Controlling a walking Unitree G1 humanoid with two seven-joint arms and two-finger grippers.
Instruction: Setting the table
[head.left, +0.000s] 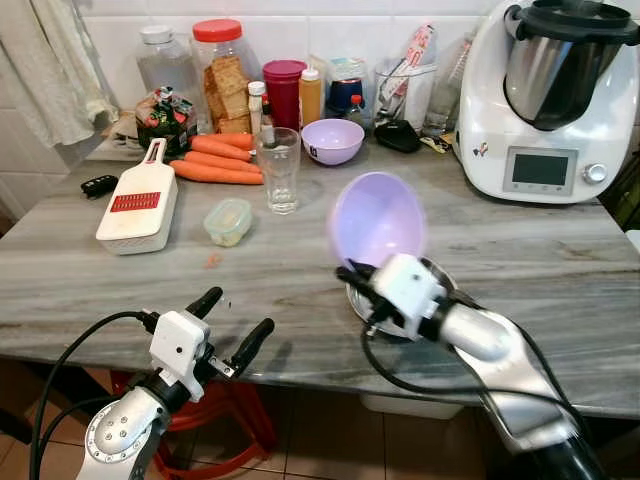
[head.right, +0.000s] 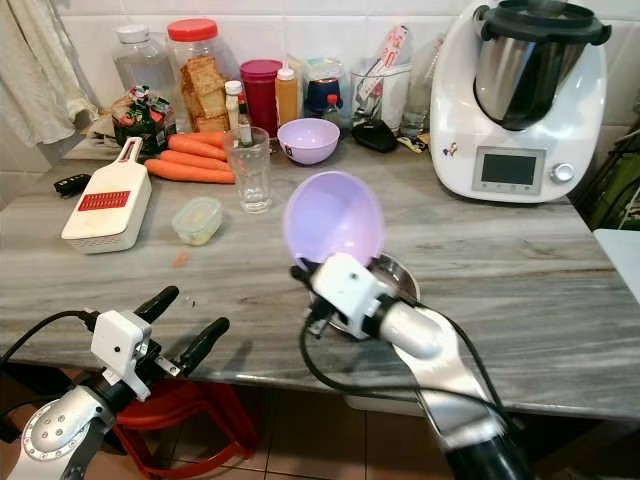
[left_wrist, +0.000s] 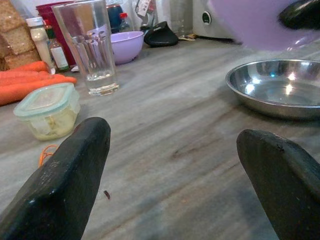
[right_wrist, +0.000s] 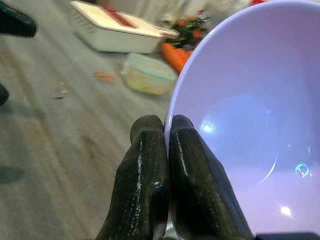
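Note:
My right gripper (head.left: 352, 272) is shut on the rim of a lilac plastic bowl (head.left: 378, 220), holding it tilted on edge above the marble counter (head.left: 520, 260). In the right wrist view the two black fingers (right_wrist: 150, 165) pinch the bowl's rim (right_wrist: 172, 120). Below the bowl, a shallow steel dish (left_wrist: 272, 87) lies on the counter, partly hidden behind the right wrist. My left gripper (head.left: 238, 322) is open and empty at the counter's front edge. A second lilac bowl (head.left: 332, 141) stands at the back, next to an empty drinking glass (head.left: 280, 170).
A white grater box (head.left: 140, 205), a small lidded container (head.left: 228, 221) and carrots (head.left: 215, 160) lie at the left. Jars and bottles (head.left: 225, 85) line the tiled wall. A large white kitchen machine (head.left: 550, 95) stands at the back right. A red stool (head.left: 215, 415) stands below the counter.

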